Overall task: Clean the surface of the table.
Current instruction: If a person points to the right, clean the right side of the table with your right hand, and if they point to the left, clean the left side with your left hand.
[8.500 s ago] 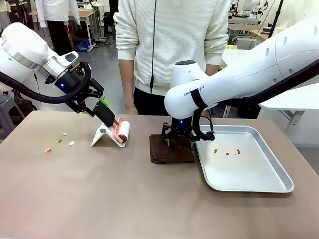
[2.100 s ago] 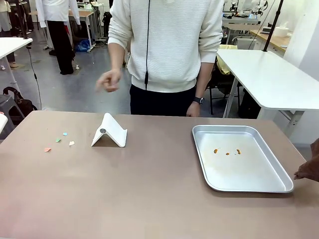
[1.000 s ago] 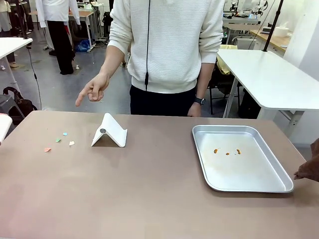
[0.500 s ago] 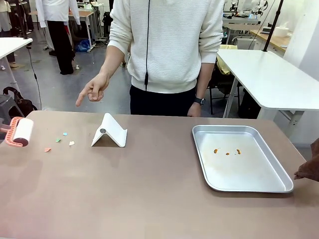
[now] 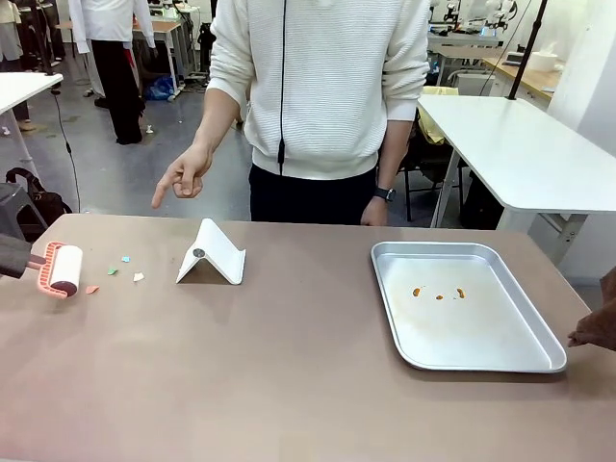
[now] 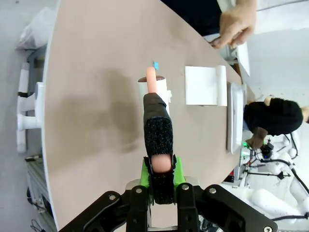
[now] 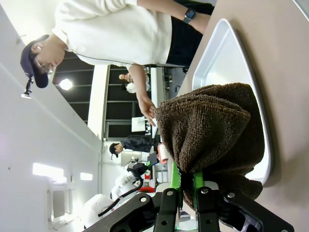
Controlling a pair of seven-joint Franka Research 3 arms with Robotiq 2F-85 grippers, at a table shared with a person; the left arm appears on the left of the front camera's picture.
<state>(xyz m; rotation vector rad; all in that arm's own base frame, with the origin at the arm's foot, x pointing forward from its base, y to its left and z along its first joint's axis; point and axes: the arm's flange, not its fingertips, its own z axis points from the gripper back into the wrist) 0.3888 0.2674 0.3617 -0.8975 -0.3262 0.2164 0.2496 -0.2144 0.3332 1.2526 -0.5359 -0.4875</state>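
The brownish table (image 5: 289, 385) carries several small coloured paper bits (image 5: 114, 272) near its left end. A lint roller (image 5: 60, 269) with a pink frame hangs just left of them, its dark handle running off the left edge. In the left wrist view my left gripper (image 6: 161, 169) is shut on that handle, and the roller (image 6: 154, 89) points at a blue bit (image 6: 155, 65). My right gripper (image 7: 189, 186) is shut on a folded brown cloth (image 7: 212, 130), which peeks in at the table's right edge (image 5: 602, 322), beside the tray.
A white folded stand (image 5: 212, 253) sits right of the paper bits. A silver tray (image 5: 481, 364) holding a few orange crumbs lies at the right. A person stands at the far side, one hand (image 5: 183, 173) pointing down toward the left end.
The lint roller came in from the left edge and moved right and lower, close to the paper bits. The person's pointing hand stays out. The cloth at the right was carried there from the middle of the table.
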